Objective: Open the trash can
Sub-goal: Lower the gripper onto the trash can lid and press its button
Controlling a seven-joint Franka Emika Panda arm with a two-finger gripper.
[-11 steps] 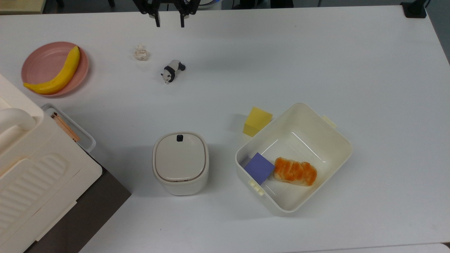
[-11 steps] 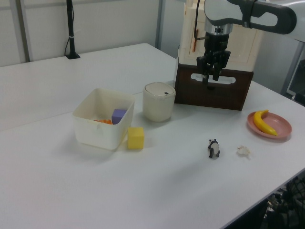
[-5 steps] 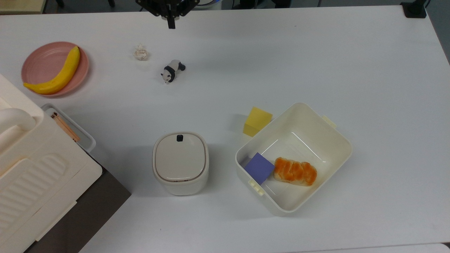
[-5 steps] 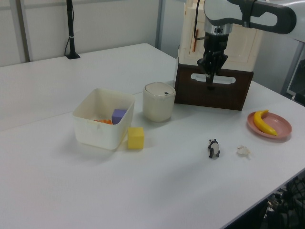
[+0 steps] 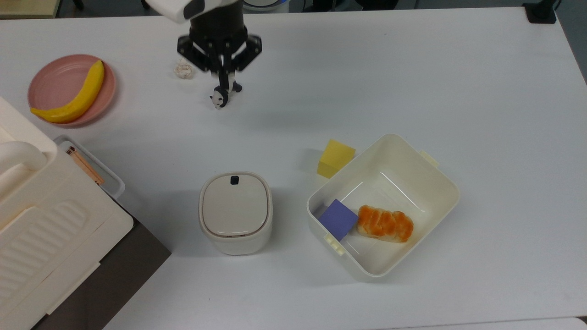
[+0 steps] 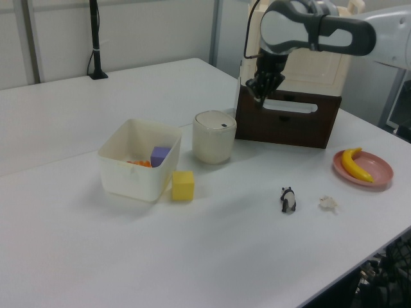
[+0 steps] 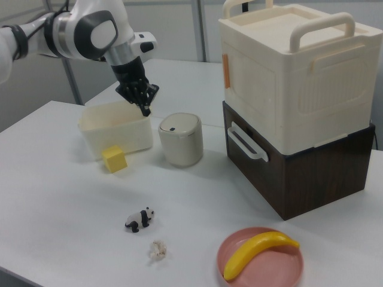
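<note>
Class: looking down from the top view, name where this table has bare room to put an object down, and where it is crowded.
Free: the wide stretch right of the tub, and the near strip in front of the trash can. Crowded: the top view's left, among the plate, paper ball, panda and gripper.

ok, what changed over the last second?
The gripper shut its fingers, open a second ago, with nothing between them. The arm then came in from the table edge toward the trash can, down the top view; it now hangs in the air, apart from the can. The can's lid stays closed, button untouched. Panda figure, banana, yellow block and tub kept their places.
</note>
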